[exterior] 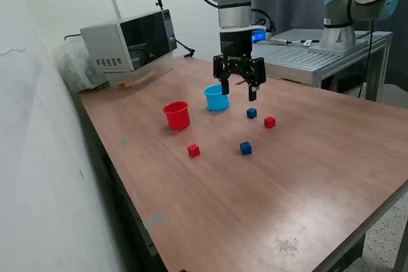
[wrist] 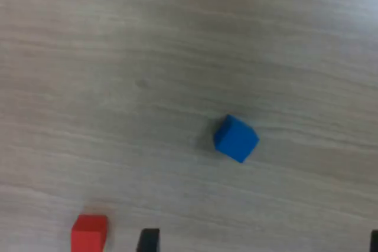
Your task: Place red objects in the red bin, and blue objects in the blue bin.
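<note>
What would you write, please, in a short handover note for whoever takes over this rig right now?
Gripper: jaws open, empty, hanging above the table just beside the light blue cup.
Red cup stands on the exterior view's left of the light blue cup, both upright.
All four cubes lie loose on the table: one blue cube nearest the gripper, a red cube next to it, the other blue cube and other red cube nearer the camera.
Done: no cube visibly sorted; the cup insides cannot be seen.
Left: both red cubes into the red cup, both blue cubes into the light blue cup.
</note>
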`<state>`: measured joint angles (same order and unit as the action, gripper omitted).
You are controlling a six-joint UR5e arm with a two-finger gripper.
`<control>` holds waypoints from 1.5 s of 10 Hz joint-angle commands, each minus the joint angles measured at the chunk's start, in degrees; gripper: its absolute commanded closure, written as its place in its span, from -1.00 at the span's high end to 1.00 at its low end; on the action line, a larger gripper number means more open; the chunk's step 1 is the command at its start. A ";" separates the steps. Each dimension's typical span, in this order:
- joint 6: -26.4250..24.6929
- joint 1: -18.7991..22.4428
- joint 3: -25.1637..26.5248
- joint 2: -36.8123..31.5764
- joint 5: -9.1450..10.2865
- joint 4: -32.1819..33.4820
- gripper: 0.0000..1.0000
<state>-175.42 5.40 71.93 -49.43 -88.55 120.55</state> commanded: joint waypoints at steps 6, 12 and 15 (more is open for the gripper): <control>14.93 -0.13 -11.81 9.43 0.39 0.91 1.00; 14.93 -2.94 -11.37 11.90 0.13 0.83 1.00; 14.93 -4.34 -13.21 13.21 0.13 0.91 1.00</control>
<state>-160.50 2.42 60.05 -37.26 -88.41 121.39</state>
